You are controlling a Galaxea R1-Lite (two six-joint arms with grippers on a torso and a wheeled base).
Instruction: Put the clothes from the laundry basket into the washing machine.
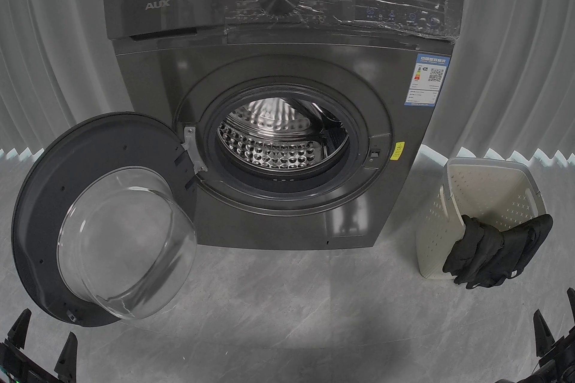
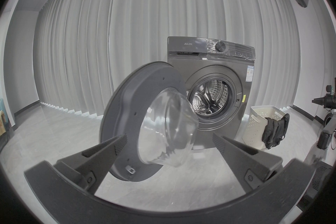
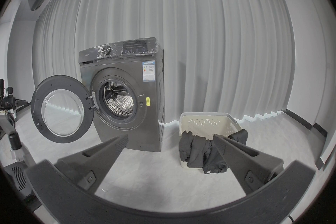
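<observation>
Jaws: left gripper (image 1: 48, 324), right gripper (image 1: 554, 303) both spread, empty; 1 clothes (image 1: 500, 249) bundle draped over basket (image 1: 437, 234) rim; best pinch thickest fold.

The dark grey front-loading washing machine (image 2: 229, 63) stands with its round glass-windowed door (image 2: 126, 119) open. Beside the machine sits a white perforated laundry basket (image 2: 254, 125), black clothes (image 2: 274, 130) draped over its rim.
</observation>
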